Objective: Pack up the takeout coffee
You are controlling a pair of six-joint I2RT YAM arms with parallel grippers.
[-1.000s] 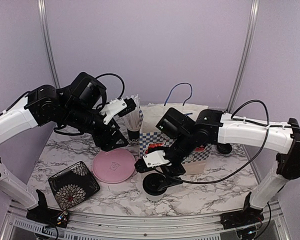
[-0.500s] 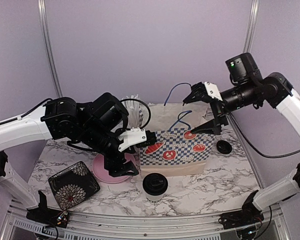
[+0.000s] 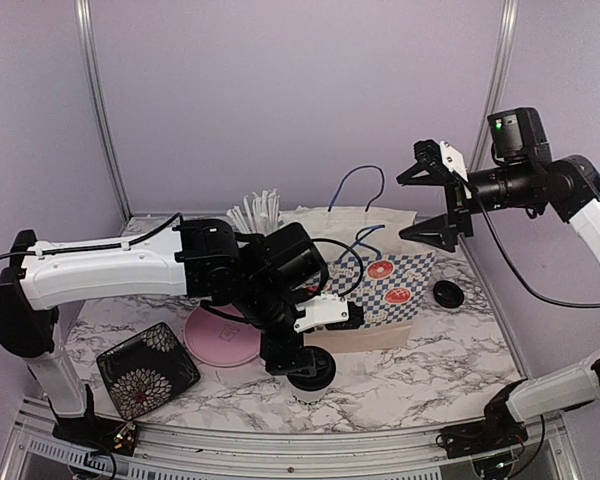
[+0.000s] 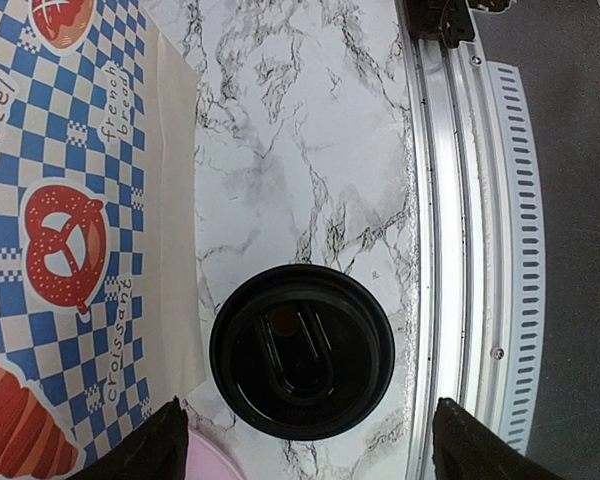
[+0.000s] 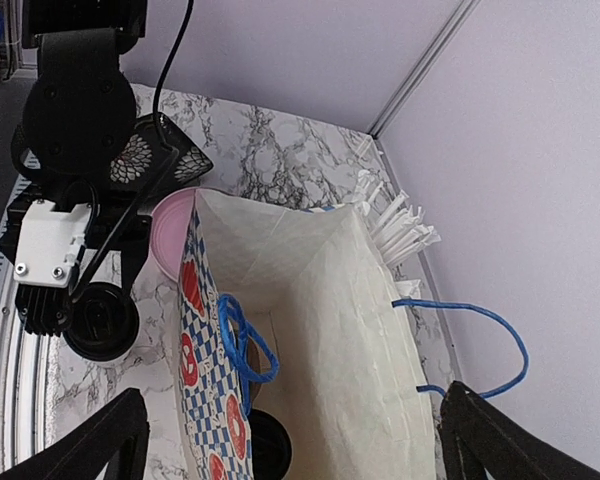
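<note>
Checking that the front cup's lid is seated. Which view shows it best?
Left wrist: the lid is seen straight down, whole and close. Top external and right wrist show it small and partly hidden by the left gripper.

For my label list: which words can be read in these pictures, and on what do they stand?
"french bread": on the checked paper bag.
"croissant": same bag.
"etzel": same bag, its start cut off by the picture's edge.
Cup lid: no text readable.
</note>
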